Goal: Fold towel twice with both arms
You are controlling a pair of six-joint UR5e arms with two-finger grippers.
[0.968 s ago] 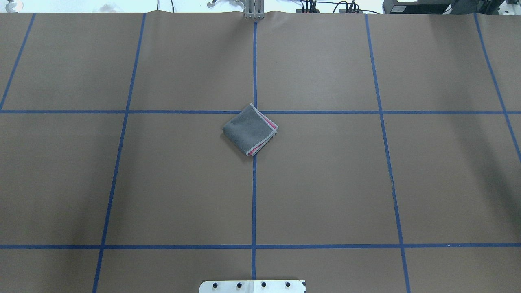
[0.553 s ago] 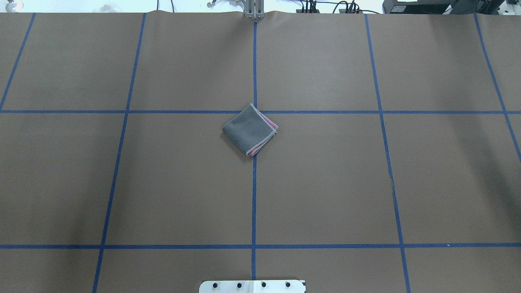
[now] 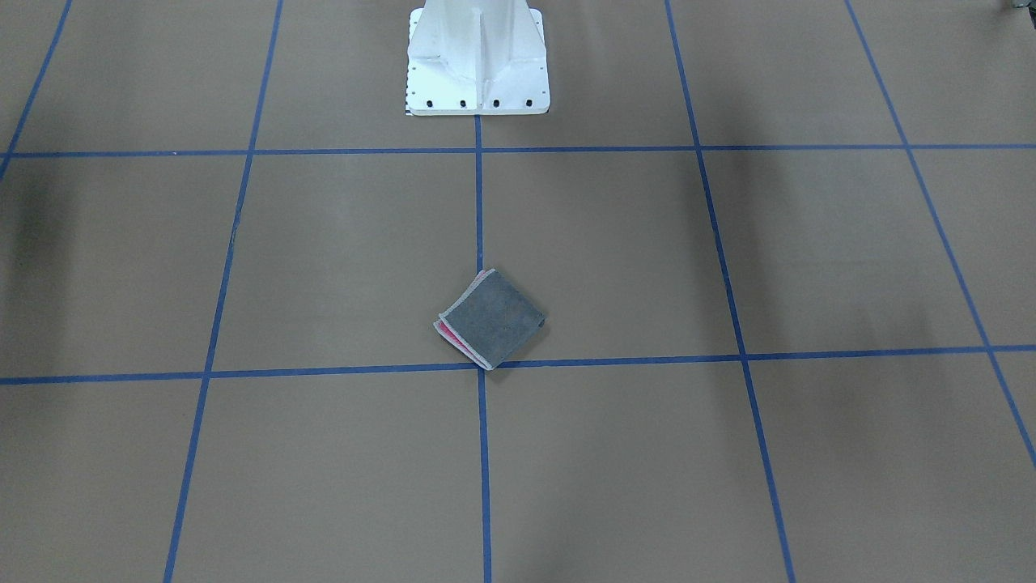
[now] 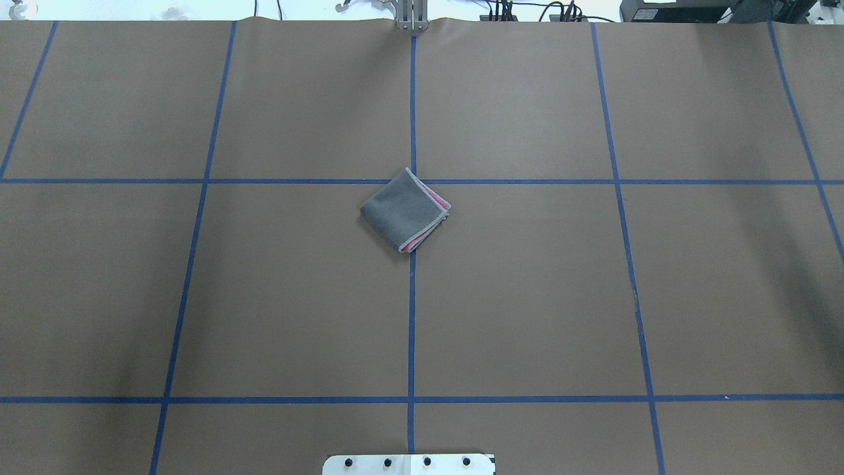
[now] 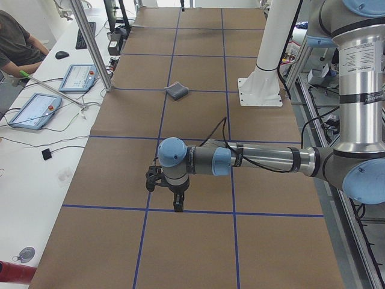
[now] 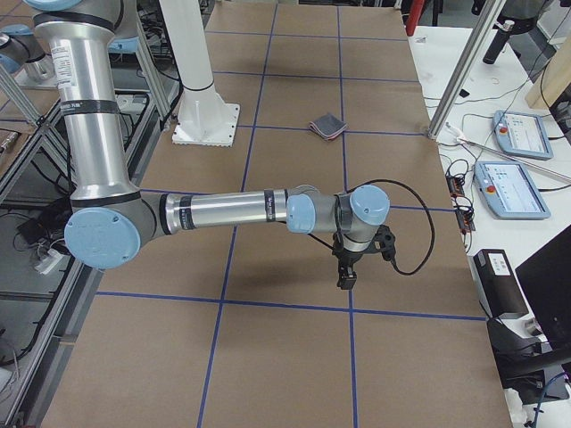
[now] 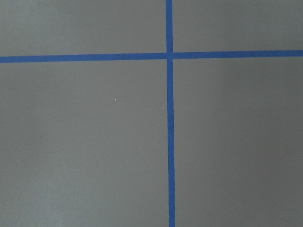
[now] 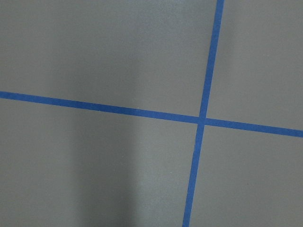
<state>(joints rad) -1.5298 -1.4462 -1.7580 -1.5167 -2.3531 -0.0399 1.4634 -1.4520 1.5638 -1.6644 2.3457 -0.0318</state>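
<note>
The table is covered with matt brown paper, smooth and flat, and is marked off by strips of smooth blue tape. The towel is seen as soft, napped cloth with a stitched border along its layered edges. The left arm and the right arm are built of brushed silver metal tubes with a satin sheen and smooth light-blue plastic-looking caps, while the pedestal is finished in glossy white paint.

No word, label, brand or number can be read in any view. The screens of the two tablets on the white bench along the table's far side are too small and blurred to show any writing.
</note>
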